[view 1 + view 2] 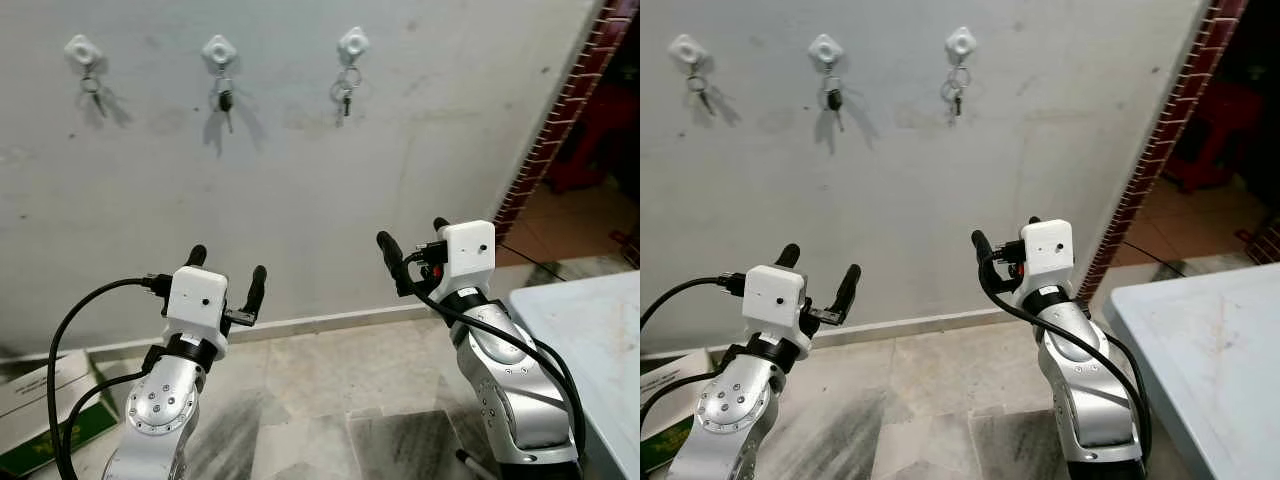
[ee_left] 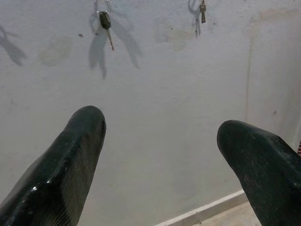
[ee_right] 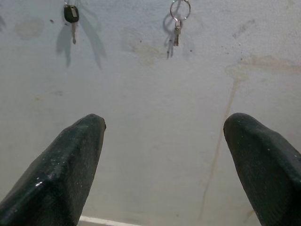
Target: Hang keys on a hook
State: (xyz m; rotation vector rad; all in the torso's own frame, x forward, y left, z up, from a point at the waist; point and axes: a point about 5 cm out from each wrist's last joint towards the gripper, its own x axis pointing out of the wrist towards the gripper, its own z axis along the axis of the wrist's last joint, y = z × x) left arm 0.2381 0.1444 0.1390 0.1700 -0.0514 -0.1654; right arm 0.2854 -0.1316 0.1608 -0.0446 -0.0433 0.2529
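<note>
Three white hooks are fixed high on the grey wall, and each carries keys. The left hook (image 1: 82, 48) holds a small key bunch (image 1: 92, 88). A black-headed key (image 1: 226, 100) hangs from the middle hook (image 1: 218, 50). On the right hook (image 1: 352, 44) is a ring of keys (image 1: 345, 92). My left gripper (image 1: 227, 272) and right gripper (image 1: 413, 243) are raised well below the hooks, both open and empty. The black-headed key (image 2: 105, 21) is ahead of the left gripper's fingers. The ring of keys (image 3: 178, 19) hangs ahead of the right gripper.
A white table (image 1: 590, 340) stands at the right, close to my right arm. A brick pillar (image 1: 560, 120) ends the wall on the right, with a doorway beyond. A cardboard box (image 1: 40, 400) lies on the tiled floor at the lower left.
</note>
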